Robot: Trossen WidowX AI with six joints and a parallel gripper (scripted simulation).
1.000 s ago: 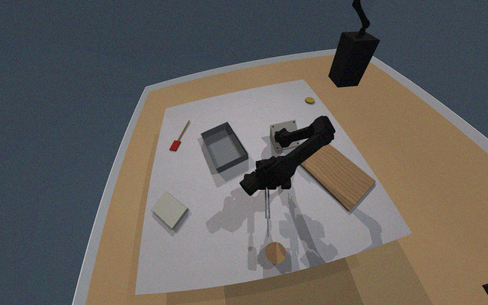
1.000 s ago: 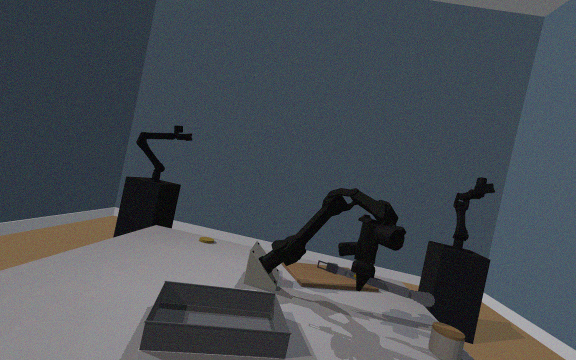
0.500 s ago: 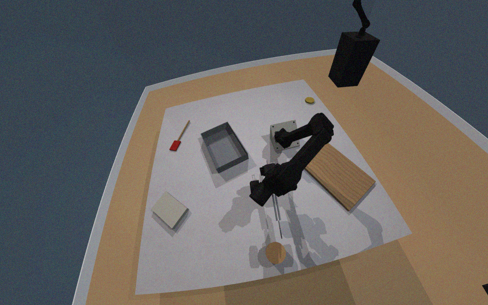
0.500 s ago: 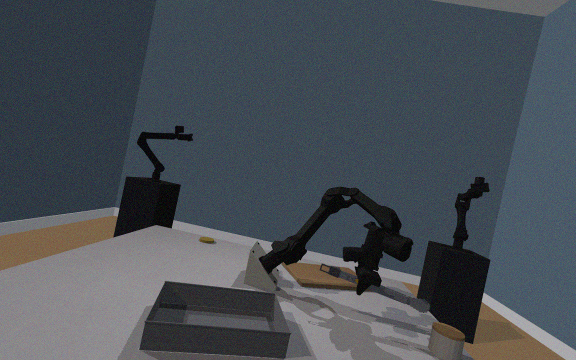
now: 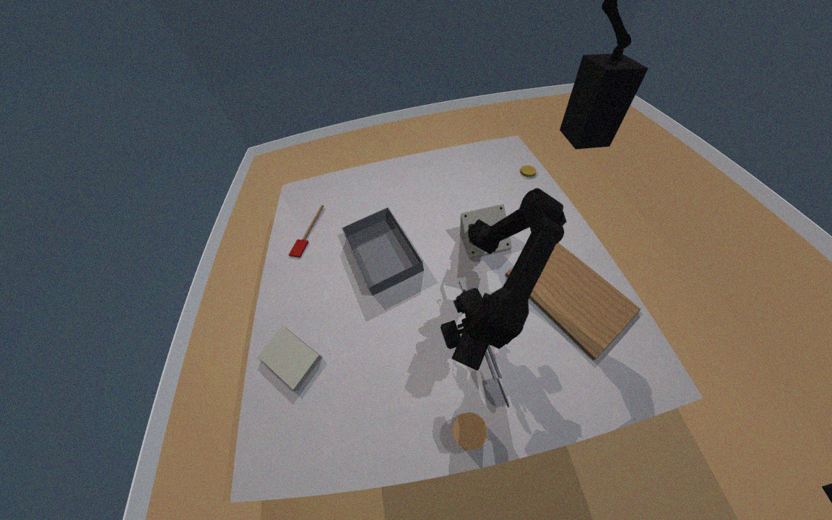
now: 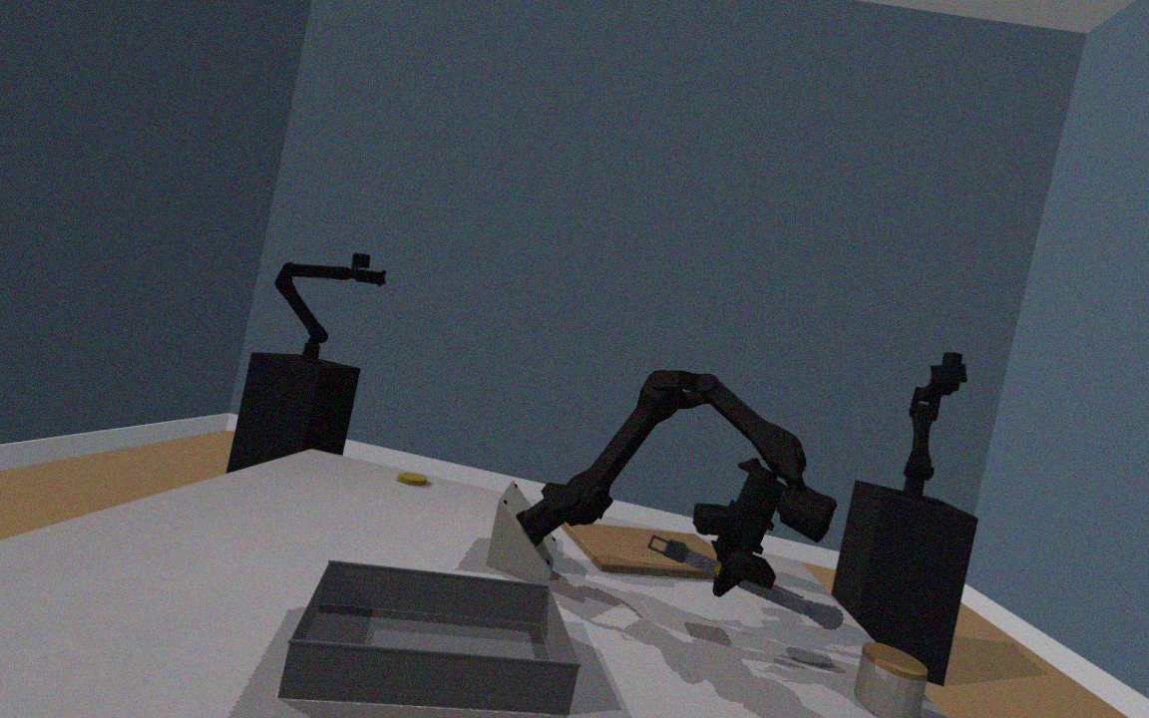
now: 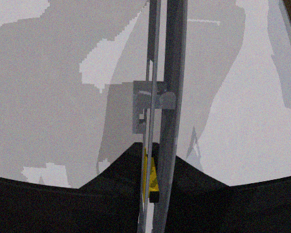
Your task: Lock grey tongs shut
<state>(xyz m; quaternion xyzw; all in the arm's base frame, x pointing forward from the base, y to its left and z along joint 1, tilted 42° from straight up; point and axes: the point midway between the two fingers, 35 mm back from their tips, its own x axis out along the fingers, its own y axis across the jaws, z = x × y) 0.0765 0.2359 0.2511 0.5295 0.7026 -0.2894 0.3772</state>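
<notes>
My gripper (image 6: 733,580) (image 7: 145,150) is shut on the grey tongs (image 5: 492,368) (image 6: 779,596) (image 7: 171,139) and holds them above the table, left of the wooden board (image 5: 583,303) (image 6: 609,540) in the top view. The arms of the tongs lie close together with a narrow gap. In the exterior view the tongs slope, the end with the wire ring higher and the rounded tips lower, towards the jar. Whether the hinge lock is engaged cannot be seen. The fingertips are hidden in the top view. The roasting tin (image 5: 399,279) (image 6: 427,685) holds nothing.
A jar with a wooden lid (image 5: 469,431) (image 6: 893,660) stands near the tongs' tips. A pale square block (image 5: 289,355), a red spatula (image 5: 298,248) and a yellow disc (image 5: 527,170) (image 6: 412,479) lie farther off. Black pedestals (image 5: 603,100) (image 6: 905,566) with other arms stand beyond the table.
</notes>
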